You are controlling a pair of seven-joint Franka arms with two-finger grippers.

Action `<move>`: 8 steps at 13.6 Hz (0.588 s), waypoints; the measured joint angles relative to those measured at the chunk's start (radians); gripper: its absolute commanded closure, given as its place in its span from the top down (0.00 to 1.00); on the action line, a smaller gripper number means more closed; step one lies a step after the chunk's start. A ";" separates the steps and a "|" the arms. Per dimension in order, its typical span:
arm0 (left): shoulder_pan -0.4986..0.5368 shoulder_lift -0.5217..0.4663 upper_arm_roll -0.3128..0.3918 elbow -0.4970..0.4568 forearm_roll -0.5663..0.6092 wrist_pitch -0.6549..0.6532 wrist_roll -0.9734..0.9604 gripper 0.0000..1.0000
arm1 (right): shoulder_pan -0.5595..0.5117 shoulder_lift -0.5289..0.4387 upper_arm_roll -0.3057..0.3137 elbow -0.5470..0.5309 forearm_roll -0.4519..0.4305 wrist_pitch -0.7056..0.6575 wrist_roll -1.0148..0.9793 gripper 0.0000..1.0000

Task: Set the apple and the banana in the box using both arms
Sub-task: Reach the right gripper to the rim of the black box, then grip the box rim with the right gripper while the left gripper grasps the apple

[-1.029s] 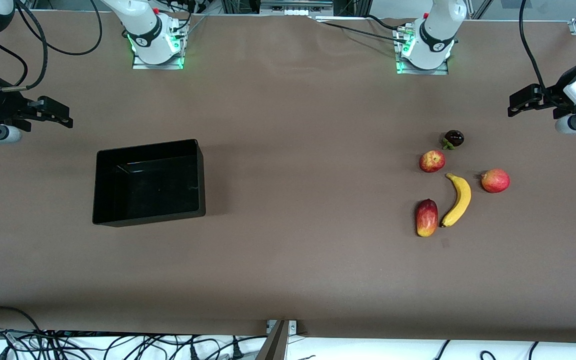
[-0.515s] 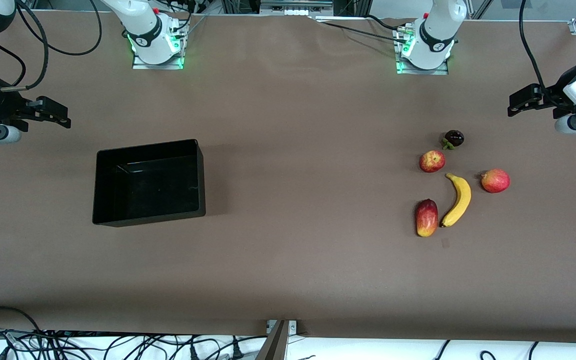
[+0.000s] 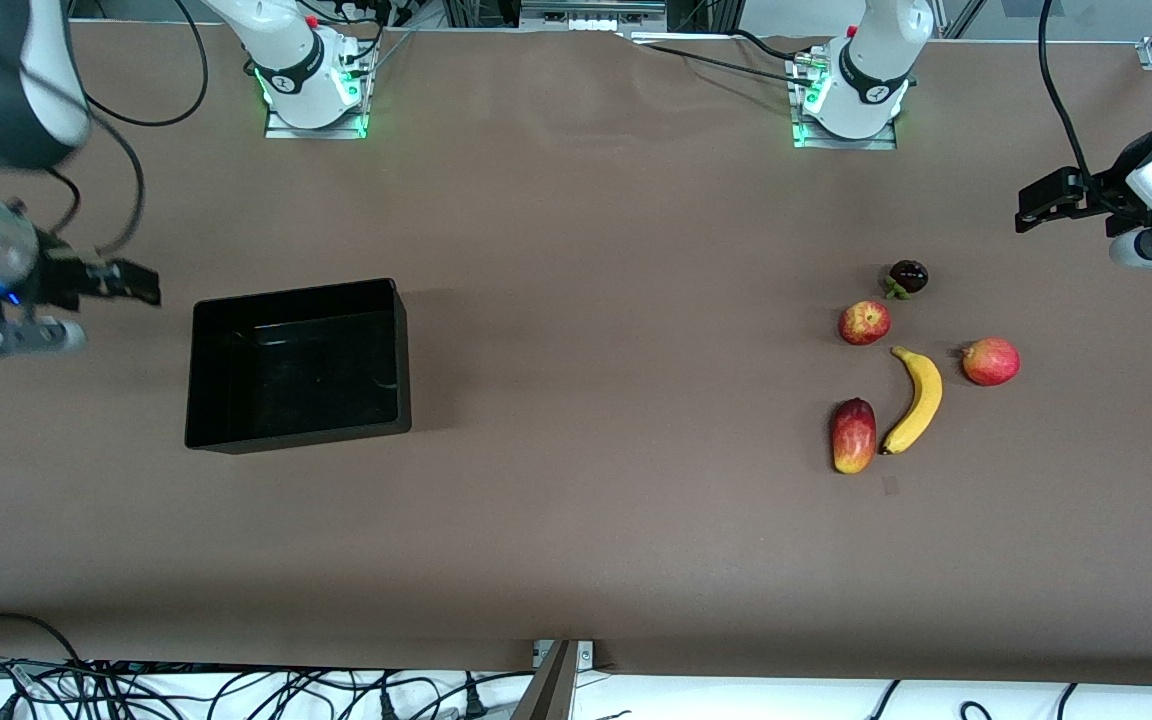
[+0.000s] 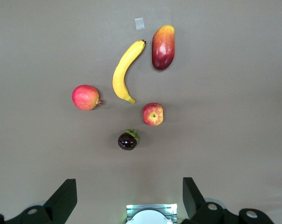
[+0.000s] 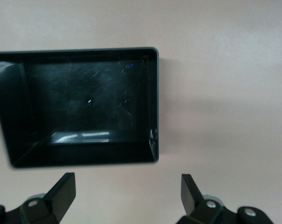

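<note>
The apple (image 3: 864, 323) lies on the table at the left arm's end, with the banana (image 3: 915, 400) just nearer the front camera. Both show in the left wrist view, the apple (image 4: 153, 114) and the banana (image 4: 124, 74). The black box (image 3: 399, 350) sits empty toward the right arm's end and shows in the right wrist view (image 5: 154, 93). My left gripper (image 3: 1036, 205) hangs open and empty over bare table at the left arm's end (image 4: 129, 200). My right gripper (image 3: 131, 285) is open and empty over the table beside the box (image 5: 127, 196).
Beside the apple and banana lie a pinkish-red round fruit (image 3: 990, 361), an oval red-and-yellow fruit (image 3: 853, 435) and a dark purple fruit (image 3: 907, 277). A small patch of tape (image 3: 889, 485) is on the brown table. Cables hang at the front edge.
My right arm has swung down toward the front camera, bringing its gripper closer to the box's end wall. The left arm and the fruits have not moved.
</note>
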 measured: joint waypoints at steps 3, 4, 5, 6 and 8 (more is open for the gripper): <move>0.000 0.001 0.000 0.000 0.000 -0.001 -0.001 1.00 | -0.012 0.118 -0.032 -0.071 0.000 0.195 -0.022 1.00; -0.001 0.002 0.000 0.000 0.000 -0.002 -0.001 1.00 | -0.020 0.142 -0.037 -0.098 0.000 0.249 -0.030 1.00; -0.003 0.005 -0.001 0.000 0.000 -0.012 -0.001 1.00 | -0.029 0.161 -0.039 -0.121 0.000 0.288 -0.032 1.00; -0.006 0.015 -0.001 -0.001 0.000 -0.043 -0.001 1.00 | -0.035 0.174 -0.041 -0.140 0.000 0.314 -0.033 1.00; -0.008 0.064 -0.002 -0.005 0.000 -0.124 -0.001 1.00 | -0.043 0.188 -0.041 -0.188 0.001 0.371 -0.033 0.90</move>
